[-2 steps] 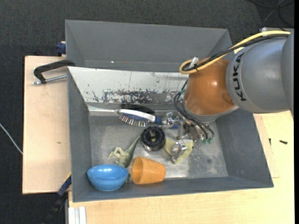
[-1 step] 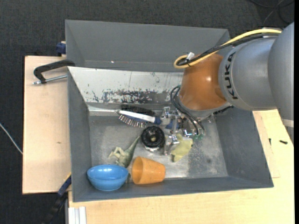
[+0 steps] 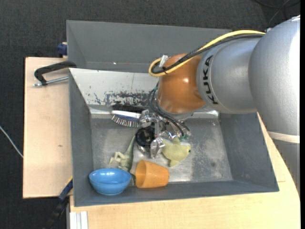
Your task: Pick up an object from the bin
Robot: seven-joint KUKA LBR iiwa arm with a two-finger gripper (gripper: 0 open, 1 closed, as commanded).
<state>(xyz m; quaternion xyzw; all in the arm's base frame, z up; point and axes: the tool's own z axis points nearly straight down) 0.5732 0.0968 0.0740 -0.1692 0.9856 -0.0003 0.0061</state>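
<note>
at bin (image 3: pixel 209 161) centre | tool (image 3: pixel 155 141) by black round thing (image 3: pixel 142 137) | grip: cannot tell | pale lump (image 3: pixel 177 152), orange cup (image 3: pixel 151 174) close

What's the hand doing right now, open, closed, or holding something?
Hand: cannot be told; it is down between a black round thing and a pale yellow lump.

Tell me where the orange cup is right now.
In the camera view the orange cup lies on its side by the bottom wall of the bin, just right of the blue bowl and below the gripper.
</note>
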